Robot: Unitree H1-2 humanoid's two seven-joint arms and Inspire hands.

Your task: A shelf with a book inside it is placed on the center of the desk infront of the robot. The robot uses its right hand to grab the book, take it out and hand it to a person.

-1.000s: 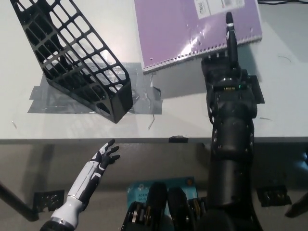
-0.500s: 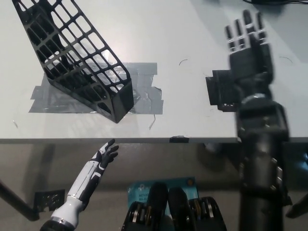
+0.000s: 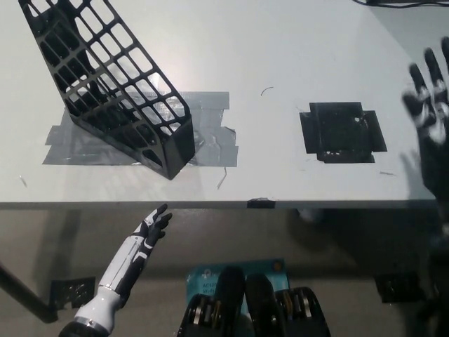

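Grey desk (image 3: pixel 280 63) w/ black shelf (image 3: pixel 112 84) taped at your left, no book visible, R hand (image 3: pixel 429 105) well apart at right edge, empty, fingers spread; L hand (image 3: pixel 153 230) rests open below desk.

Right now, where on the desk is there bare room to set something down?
The widest bare patch lies between the black wire shelf on its grey tape and the black tape square. The far desk beyond both is bare too. The left is crowded by the shelf; the right edge holds the open right hand. The left hand rests below the desk.
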